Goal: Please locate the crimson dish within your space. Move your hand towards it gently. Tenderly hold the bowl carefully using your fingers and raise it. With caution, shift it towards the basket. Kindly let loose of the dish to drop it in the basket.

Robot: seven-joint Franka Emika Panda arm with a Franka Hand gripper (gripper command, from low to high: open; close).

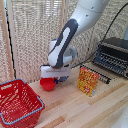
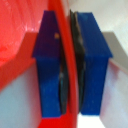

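Observation:
The crimson dish (image 1: 48,84) is a small red bowl at the middle of the wooden table in the exterior view. My hand (image 1: 54,78) reaches down onto it from above, its white body over the bowl's top. In the wrist view the bowl's red rim (image 2: 67,60) runs between my two dark blue fingers (image 2: 50,60), which are shut on it from both sides. The basket (image 1: 17,102), red mesh with a blue rim, stands at the exterior view's lower left, apart from the bowl. Whether the bowl still touches the table I cannot tell.
A yellow and red box (image 1: 88,81) stands upright to the exterior view's right of the bowl. A black toaster oven (image 1: 112,55) sits at the far right. A slatted screen (image 1: 35,35) closes off the back.

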